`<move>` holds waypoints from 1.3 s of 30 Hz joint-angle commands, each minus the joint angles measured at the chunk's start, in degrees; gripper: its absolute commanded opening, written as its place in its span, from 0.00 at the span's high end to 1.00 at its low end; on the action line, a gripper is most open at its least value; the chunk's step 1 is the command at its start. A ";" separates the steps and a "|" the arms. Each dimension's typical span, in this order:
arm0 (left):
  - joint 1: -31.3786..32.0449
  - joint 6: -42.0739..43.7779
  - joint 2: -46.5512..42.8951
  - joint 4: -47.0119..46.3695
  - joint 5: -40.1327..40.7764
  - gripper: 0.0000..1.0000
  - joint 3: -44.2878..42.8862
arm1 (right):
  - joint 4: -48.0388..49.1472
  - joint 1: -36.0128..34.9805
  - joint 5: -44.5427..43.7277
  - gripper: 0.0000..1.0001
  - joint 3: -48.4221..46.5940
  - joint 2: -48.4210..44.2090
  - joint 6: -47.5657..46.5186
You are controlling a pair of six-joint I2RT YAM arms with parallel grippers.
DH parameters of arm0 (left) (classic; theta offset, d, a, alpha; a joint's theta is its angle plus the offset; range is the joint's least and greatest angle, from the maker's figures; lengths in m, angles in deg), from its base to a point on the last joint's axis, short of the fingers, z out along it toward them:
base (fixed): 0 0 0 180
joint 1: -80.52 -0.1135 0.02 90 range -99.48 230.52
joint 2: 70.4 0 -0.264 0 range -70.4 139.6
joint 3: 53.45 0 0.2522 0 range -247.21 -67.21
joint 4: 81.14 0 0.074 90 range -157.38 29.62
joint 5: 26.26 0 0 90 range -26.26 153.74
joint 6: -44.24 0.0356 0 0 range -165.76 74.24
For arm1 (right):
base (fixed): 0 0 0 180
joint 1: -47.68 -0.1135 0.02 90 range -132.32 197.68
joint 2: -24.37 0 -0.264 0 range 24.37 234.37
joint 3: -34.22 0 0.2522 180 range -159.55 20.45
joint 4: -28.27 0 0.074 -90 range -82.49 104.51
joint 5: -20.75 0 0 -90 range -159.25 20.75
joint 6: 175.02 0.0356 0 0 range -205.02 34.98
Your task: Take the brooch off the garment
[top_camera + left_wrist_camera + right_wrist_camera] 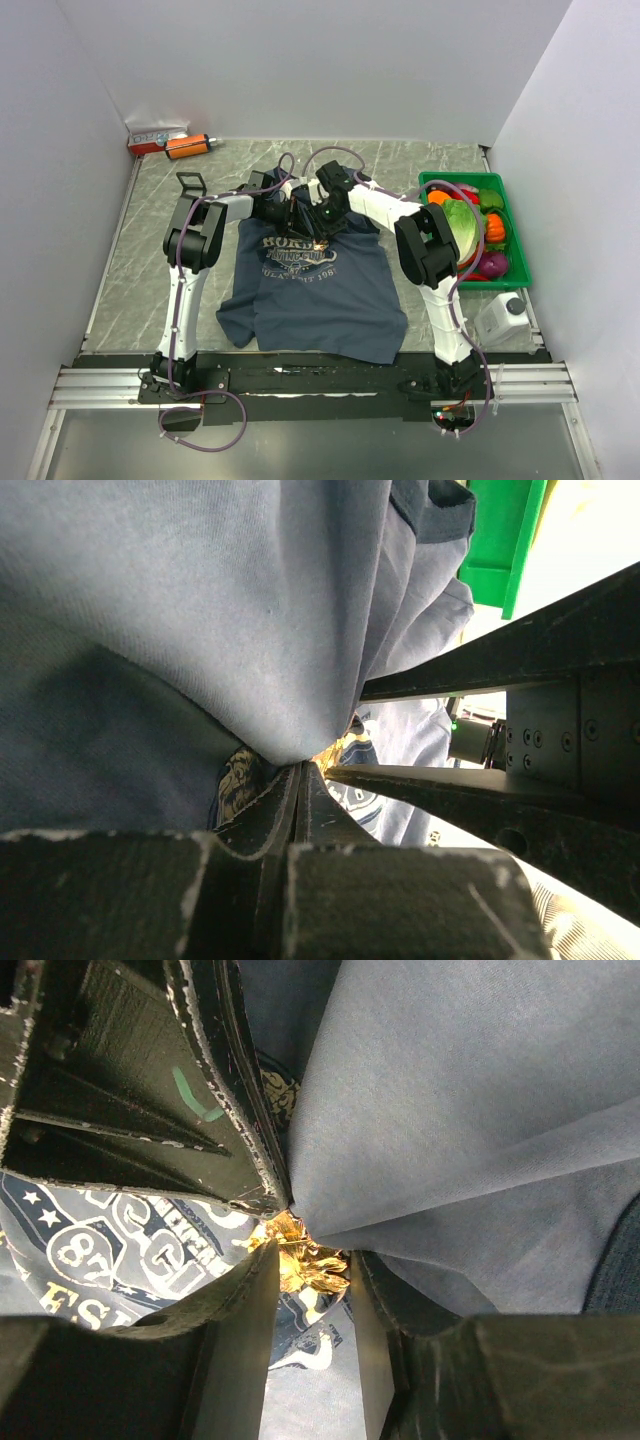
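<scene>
The navy garment [320, 290] lies on the table with its chest print facing up. My left gripper [298, 215] is shut on a fold of its fabric near the neckline, and the cloth [200, 610] hangs bunched from the closed fingertips [300, 765]. The gold brooch [305, 1260] sits right at that pinch point. My right gripper [312, 1265] has a finger on each side of the brooch and is still part open. The left gripper's finger [200, 1090] touches the fabric [460, 1110] just above the brooch. A gold glint of the brooch [340, 748] also shows in the left wrist view.
A green basket [460, 178] of toy vegetables stands at the right. An orange cylinder [187, 146] and a red-white box [155, 137] lie at the back left. A small black square box [190, 183] sits left of the arms. A white object [500, 318] is at the front right.
</scene>
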 commanded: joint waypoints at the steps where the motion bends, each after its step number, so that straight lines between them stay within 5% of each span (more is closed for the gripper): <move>1: 0.37 0.52 -0.89 -3.14 1.62 0.99 1.34 | -0.26 -0.07 -2.09 0.58 1.95 1.90 -0.08; 26: 0.89 -7.57 -6.16 -10.52 2.85 0.99 4.07 | -2.72 -2.79 -21.60 0.64 0.45 2.26 0.36; 32: 1.24 -7.57 -8.18 -11.14 3.99 0.99 5.12 | -4.13 -2.70 -19.41 0.55 1.60 1.03 6.14; 39: 1.33 -4.85 -8.98 -9.82 5.57 0.99 6.53 | -5.36 0.81 -0.63 0.48 3.18 -5.30 0.90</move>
